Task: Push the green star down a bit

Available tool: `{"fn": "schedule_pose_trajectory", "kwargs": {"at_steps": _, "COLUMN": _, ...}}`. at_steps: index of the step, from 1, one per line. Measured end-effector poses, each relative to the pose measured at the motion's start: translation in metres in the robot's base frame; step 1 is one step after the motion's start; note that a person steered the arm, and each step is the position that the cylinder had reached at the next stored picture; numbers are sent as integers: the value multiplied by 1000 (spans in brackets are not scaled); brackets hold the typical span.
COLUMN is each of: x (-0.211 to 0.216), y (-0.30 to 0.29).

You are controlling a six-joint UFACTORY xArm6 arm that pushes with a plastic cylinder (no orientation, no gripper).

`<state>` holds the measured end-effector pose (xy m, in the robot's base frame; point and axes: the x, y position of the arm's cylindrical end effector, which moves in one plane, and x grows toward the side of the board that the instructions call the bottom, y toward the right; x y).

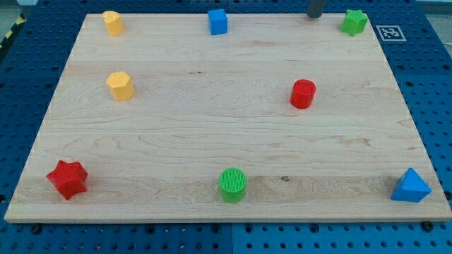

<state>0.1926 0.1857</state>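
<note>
The green star [354, 22] sits near the board's top right corner. My tip [313, 15] is at the view's top edge, to the left of the green star, with a gap of bare wood between them. Only the rod's lowest part shows; the rest is cut off by the view's top.
On the wooden board [212, 134]: a blue cube [218, 22] at top middle, a yellow block [112, 22] at top left, a yellow hexagon [120, 86] below it, a red cylinder [303, 94], a red star [68, 179], a green cylinder [232, 185], a blue triangle [410, 186].
</note>
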Motion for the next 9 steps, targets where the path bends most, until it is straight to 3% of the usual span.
{"fn": "schedule_pose_trajectory", "kwargs": {"at_steps": 4, "x": 0, "y": 61}}
{"fn": "schedule_pose_trajectory", "kwargs": {"at_steps": 9, "x": 74, "y": 110}}
